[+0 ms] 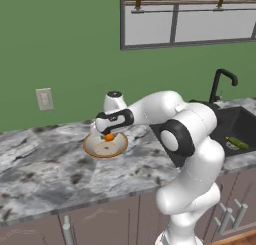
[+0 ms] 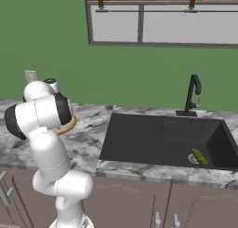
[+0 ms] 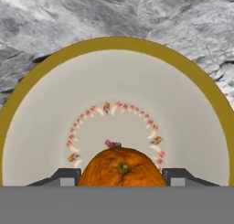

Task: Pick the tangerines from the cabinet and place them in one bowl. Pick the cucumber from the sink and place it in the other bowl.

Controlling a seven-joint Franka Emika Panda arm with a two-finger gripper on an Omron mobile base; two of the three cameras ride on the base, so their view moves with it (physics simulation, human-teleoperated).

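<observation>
The gripper (image 3: 121, 175) hangs directly over the bowl (image 1: 95, 148), fingers closed on a bright orange tangerine (image 3: 121, 168). In the hand view the fruit sits between the two dark fingertips (image 3: 64, 176), one at each side of it, stem end facing the camera. In the left base view the tangerine (image 1: 109, 136) shows just under the hand, above the bowl's inside; whether it touches the bowl cannot be told.

The bowl is shallow and beige with an orange-brown rim and a ring of small coloured marks on its floor. It stands on the marble counter (image 1: 40, 164), toward the back edge, left of the sink (image 2: 153, 141). Nothing else is seen lying in it. In the right base view the arm hides most of the bowl (image 2: 69, 124); a strip of rim shows.

The sink is black, set into the counter, with a black faucet (image 2: 192, 96) at its back edge. The cucumber (image 2: 201, 157) lies in the right basin, beside the round metal drain (image 2: 193, 158), near the front right corner. The left base view shows the cucumber (image 1: 236, 142) in the same basin.
</observation>
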